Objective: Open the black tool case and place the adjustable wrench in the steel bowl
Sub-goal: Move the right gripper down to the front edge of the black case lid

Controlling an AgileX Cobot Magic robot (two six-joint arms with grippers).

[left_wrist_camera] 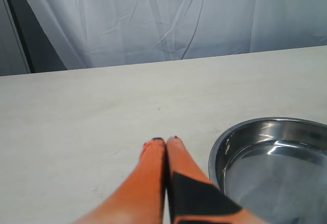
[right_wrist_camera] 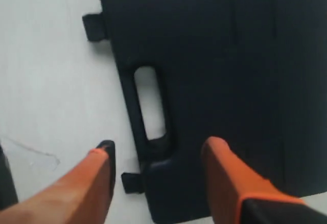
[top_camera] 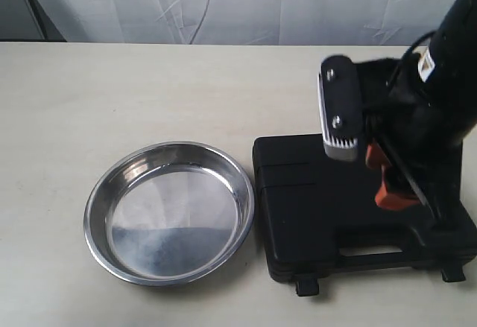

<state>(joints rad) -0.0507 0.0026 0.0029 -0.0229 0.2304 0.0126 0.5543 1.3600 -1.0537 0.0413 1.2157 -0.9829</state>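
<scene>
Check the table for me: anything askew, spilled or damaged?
Nothing spilled or damaged. The black tool case lies flat and closed, slightly skewed on the table; its two latches stick out from the handle edge. The steel bowl sits upright, empty.

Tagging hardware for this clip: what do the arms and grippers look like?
The left gripper and right gripper have tapered orange jaws with black patches. The right arm is black, with a silver finned block, black cable and small white label.
</scene>
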